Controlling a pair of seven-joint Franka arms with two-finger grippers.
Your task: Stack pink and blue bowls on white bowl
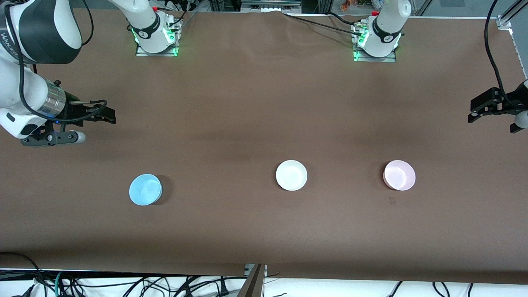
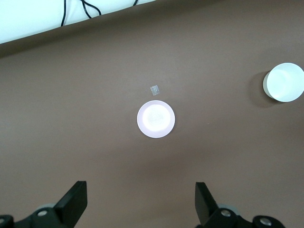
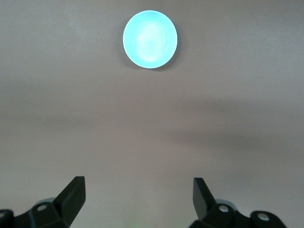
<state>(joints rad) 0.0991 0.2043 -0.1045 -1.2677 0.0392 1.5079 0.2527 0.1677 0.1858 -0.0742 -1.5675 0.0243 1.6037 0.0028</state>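
Three bowls stand apart in a row on the brown table (image 1: 247,103). The light blue bowl (image 1: 145,189) is toward the right arm's end, the white bowl (image 1: 291,175) is in the middle, and the pale pink bowl (image 1: 399,175) is toward the left arm's end. My right gripper (image 1: 108,115) is open and empty, up over bare table at its end, with the blue bowl (image 3: 150,39) in its wrist view. My left gripper (image 1: 472,112) is open and empty over the table's other end. Its wrist view shows the pink bowl (image 2: 156,118) and the white bowl (image 2: 284,82).
The arm bases (image 1: 156,37) (image 1: 377,41) stand along the table's edge farthest from the front camera. A small scrap of tape (image 2: 154,89) lies on the table beside the pink bowl. Cables (image 1: 123,284) hang below the table's edge nearest the front camera.
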